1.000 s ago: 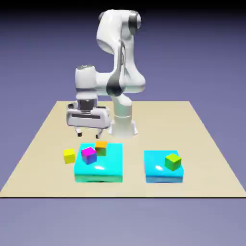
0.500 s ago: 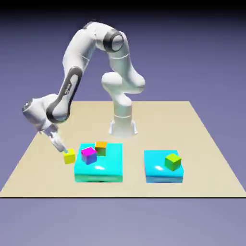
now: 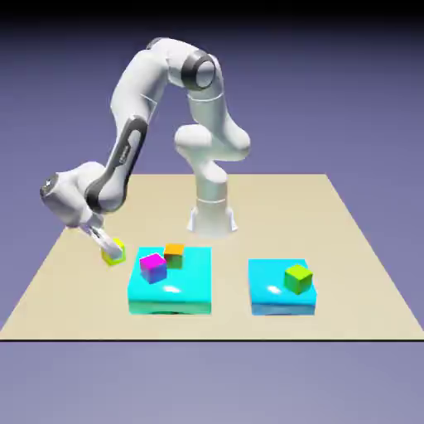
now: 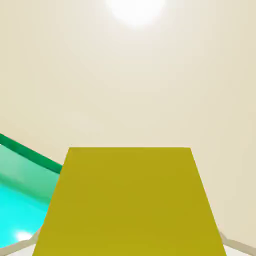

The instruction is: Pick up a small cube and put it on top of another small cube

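My gripper (image 3: 110, 248) is shut on the small yellow cube (image 3: 115, 252), which hangs a little above the table near the exterior view's left. In the hand view the yellow cube (image 4: 131, 202) fills the lower middle, with grey fingertips (image 4: 235, 245) just showing at its bottom corners. The cube with a magenta-pink top and purple sides (image 3: 152, 267) sits on the left cyan block (image 3: 178, 290), to the right of the held cube and apart from it.
An orange cube (image 3: 174, 254) sits on the left cyan block just behind the magenta one. A lime-green cube (image 3: 298, 277) rests on a second cyan block (image 3: 269, 290) at the exterior view's right. The left cyan block's edge (image 4: 20, 185) shows in the hand view.
The arm swung down to the yellow cube. The gripper closed on it and has lifted it slightly up and to the left off the table.
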You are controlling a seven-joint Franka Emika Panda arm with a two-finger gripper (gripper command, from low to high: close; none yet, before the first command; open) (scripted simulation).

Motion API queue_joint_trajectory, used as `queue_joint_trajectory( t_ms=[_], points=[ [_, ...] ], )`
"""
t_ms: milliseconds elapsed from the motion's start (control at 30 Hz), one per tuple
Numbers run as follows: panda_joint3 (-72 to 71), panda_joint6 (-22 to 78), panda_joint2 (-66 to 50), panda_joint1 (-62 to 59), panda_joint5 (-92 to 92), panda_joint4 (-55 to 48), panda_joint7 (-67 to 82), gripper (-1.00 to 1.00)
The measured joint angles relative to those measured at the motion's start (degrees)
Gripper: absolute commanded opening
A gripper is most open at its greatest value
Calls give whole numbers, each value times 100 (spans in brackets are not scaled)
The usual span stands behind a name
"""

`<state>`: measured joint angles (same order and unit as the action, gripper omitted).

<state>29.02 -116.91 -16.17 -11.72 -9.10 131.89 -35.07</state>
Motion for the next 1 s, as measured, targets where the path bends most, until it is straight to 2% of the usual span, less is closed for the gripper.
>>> queue_joint_trajectory(
  t_ms=[667,733,867,900,1000],
  points=[
    [-220,-390,2361,3115,4988,1021,4247,-100],
    [-221,-391,2369,3125,5004,1025,4261,-100],
    [5,-1387,1663,2863,5294,1257,4049,-100],
    [30,-1531,1561,2774,5336,1291,4019,100],
    [-22,-1288,1736,2687,5277,1233,4064,100]
  ],
)
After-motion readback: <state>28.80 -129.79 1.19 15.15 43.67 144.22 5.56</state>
